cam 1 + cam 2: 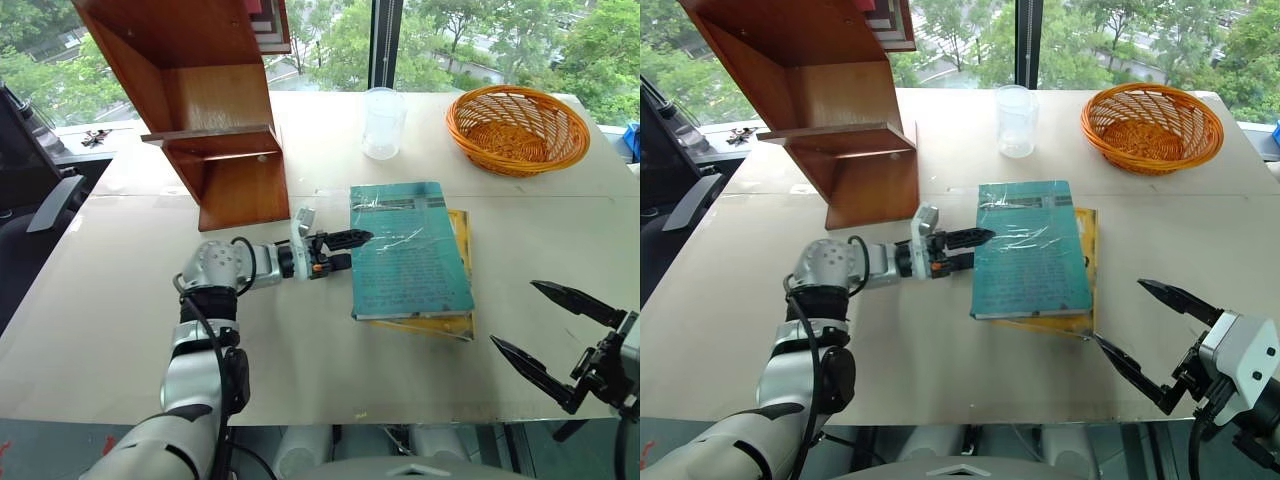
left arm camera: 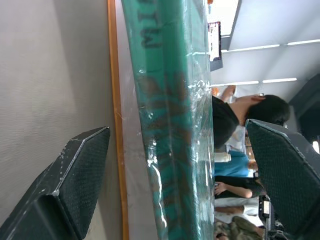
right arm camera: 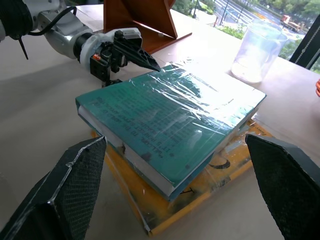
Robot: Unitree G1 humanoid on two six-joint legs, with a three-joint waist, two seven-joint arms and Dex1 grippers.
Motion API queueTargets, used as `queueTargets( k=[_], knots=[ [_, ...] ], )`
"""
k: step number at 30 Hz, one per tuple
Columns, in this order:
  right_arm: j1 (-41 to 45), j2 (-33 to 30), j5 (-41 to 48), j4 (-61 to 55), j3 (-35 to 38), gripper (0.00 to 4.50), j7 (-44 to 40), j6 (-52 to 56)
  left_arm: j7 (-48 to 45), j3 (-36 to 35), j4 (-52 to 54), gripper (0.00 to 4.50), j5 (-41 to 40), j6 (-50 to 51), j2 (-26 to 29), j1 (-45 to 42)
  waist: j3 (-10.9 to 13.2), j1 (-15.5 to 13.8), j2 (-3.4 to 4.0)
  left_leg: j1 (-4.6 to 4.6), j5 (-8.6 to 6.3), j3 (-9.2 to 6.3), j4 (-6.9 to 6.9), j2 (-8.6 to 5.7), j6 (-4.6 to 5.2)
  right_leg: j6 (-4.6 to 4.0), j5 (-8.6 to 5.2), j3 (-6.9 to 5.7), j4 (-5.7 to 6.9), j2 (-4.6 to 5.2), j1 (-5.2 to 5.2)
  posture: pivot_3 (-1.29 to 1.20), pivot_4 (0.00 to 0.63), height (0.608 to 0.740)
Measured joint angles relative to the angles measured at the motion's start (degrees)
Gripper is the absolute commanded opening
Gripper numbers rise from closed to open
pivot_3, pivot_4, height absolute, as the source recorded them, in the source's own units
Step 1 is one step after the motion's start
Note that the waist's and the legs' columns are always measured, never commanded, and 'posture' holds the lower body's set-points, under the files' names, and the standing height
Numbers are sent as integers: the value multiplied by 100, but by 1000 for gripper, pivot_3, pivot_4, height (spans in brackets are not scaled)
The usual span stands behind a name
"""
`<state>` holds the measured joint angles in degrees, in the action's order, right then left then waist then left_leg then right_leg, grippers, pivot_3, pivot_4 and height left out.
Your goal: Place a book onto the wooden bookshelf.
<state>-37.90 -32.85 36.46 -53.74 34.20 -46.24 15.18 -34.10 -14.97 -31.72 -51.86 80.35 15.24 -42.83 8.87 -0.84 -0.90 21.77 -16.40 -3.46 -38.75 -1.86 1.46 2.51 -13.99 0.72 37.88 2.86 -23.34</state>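
Book (image 1: 410,248) on beige table (image 1: 120,320) by window, left hand (image 1: 340,250) spread — right hand (image 1: 545,330) spread

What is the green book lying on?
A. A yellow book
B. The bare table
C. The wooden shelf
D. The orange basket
A. The teal-green book lies flat on a yellow book, whose edges stick out beneath it along the side and the near end; both are on the table.
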Motion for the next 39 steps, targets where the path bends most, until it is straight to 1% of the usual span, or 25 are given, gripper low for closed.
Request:
queueTargets(
  k=[1,3,4,5,7,8,9,13,16,19,20,22,23,25,26,28,29,31,32,33,34,36,37,38,39],
  knots=[
    [-2,0,-1,-14,0,4500,38,0,-145,53,-63,3629,27,-49,6,-32,0,3,0,0,0,0,0,0,0,0,0,0,0,1,0,0,150,740],
    [-12,0,-4,-16,0,4500,65,0,-378,197,-114,2773,126,-140,30,-49,0,18,0,-2,0,3,0,1,0,0,0,3,1,0,0,0,150,740],
    [-12,0,-6,-14,0,4500,70,0,-478,216,-159,2293,152,-164,31,-50,0,21,1,-2,0,3,1,1,-1,0,0,4,1,0,0,0,150,740],
    [-9,-2,-13,-5,0,4500,72,-7,-689,316,-213,1647,236,-214,84,-48,0,21,0,-2,0,2,1,2,-1,0,0,2,1,-1,0,0,150,740],
    [2,-4,-25,16,0,4500,71,-16,-861,442,-223,898,294,-222,149,-41,0,20,0,-2,0,2,1,2,-1,0,0,2,1,-1,0,0,150,740],
    [36,-17,-59,75,-1,4500,73,-28,-1122,550,-222,420,331,-221,215,-9,0,25,1,-2,0,3,1,2,0,0,0,4,1,-1,0,0,150,740],
    [39,-17,-68,89,-1,4500,74,-28,-1168,556,-222,96,331,-220,216,-5,0,21,0,-2,0,3,0,2,0,0,0,3,1,0,0,0,150,740],
    [184,-57,-146,104,-64,4500,131,-28,-1402,585,-130,96,328,-115,368,64,0,33,0,-1,0,2,1,5,0,-1,0,3,1,0,-1,0,150,740],
    [253,-57,-208,245,-173,4500,133,-46,-1373,75,578,96,-25,326,734,467,2,102,-3,9,0,1,6,11,-1,-2,-1,6,2,0,-15,0,150,740],
    [398,-51,-221,391,-239,4500,141,-47,-1230,-324,1510,96,-279,534,1026,558,2,67,-3,13,0,0,5,8,-1,-2,0,3,0,11,-17,0,150,740],
    [506,-56,-213,447,-270,4500,141,-49,-1179,-385,1949,96,-357,527,1064,565,2,34,-3,12,0,2,4,5,-1,-1,0,3,-1,15,-15,0,150,740],
    [639,-73,-204,514,-294,4500,135,-51,-1123,-405,2367,96,-434,525,1093,552,2,-11,-4,14,0,2,2,1,-1,-1,0,2,-2,18,-13,0,150,740],
    [791,-125,-191,653,-299,4500,101,-55,-1059,-397,2854,96,-456,391,1178,460,8,-19,-13,18,0,-1,1,1,-1,-1,0,-2,-2,19,-14,0,150,740],
    [911,-185,-186,812,-296,4500,69,-55,-1033,-400,3349,96,-458,177,1322,156,12,-26,-19,19,0,-5,1,1,-2,-2,0,-7,-2,18,-14,0,150,740],
    [1059,-214,-148,956,-297,4500,35,-55,-1078,-168,3989,96,-234,-387,1612,-56,12,-5,-20,18,1,-3,4,2,-4,-2,0,-5,-4,17,-15,0,150,740],
    [1149,-247,-126,1088,-295,4500,10,-56,-1092,77,4473,96,75,-941,1825,-363,11,-3,-17,12,1,5,12,1,-5,-2,0,2,-6,17,-14,0,150,740],
    [1259,-275,-119,1205,-296,4500,-15,-56,-1053,410,4739,96,475,-1428,2016,-672,13,-3,-20,15,2,3,11,1,-6,-2,0,0,-10,14,-14,0,150,740],
    [1452,-327,-109,1291,-296,4500,-57,-62,-1039,808,4977,96,1159,-2277,2319,-1088,6,5,-7,3,2,16,22,-1,-6,-2,1,13,-12,14,-13,0,150,740],
    [1552,-366,-86,1379,-300,4500,-101,-71,-984,1181,5065,96,1757,-2944,2558,-1291,8,15,-9,1,2,18,25,-1,-6,-2,0,15,-11,11,-13,0,150,740],
    [1607,-415,-73,1438,-300,4500,-114,-73,-933,1413,5074,96,2188,-3291,2712,-1423,8,20,-7,0,3,19,31,0,-7,-2,1,18,-15,8,-13,0,150,740],
    [1715,-448,-52,1532,-298,4500,-150,-77,-874,1777,5067,96,2817,-3815,3008,-1599,10,29,-8,-3,3,24,34,1,-7,-2,1,22,-13,3,-14,0,150,740],
    [1950,-525,-46,1695,-298,4500,-182,-83,-813,2342,4966,96,3699,-4203,3412,-2014,11,28,-3,-2,3,24,37,1,-5,-2,0,22,-15,-6,-14,0,150,740],
    [2074,-556,-43,1779,-325,4500,-215,-86,-887,2648,4851,96,4123,-4395,3624,-2223,13,27,-5,-1,3,23,33,1,-4,-1,-1,18,-12,-20,-15,0,150,740],
    [2294,-664,-32,1905,-374,4500,-233,-86,-1125,3067,4616,96,4670,-4758,3987,-2513,19,44,-5,0,3,30,36,1,-3,-1,0,19,-14,-31,-18,0,150,740],
    [2398,-709,-18,1948,-376,4500,-241,-87,-1250,3203,4483,96,4961,-4938,4131,-2624,20,46,0,-3,2,39,36,1,-1,0,0,19,-12,-31,-19,0,150,740]
  ],
)
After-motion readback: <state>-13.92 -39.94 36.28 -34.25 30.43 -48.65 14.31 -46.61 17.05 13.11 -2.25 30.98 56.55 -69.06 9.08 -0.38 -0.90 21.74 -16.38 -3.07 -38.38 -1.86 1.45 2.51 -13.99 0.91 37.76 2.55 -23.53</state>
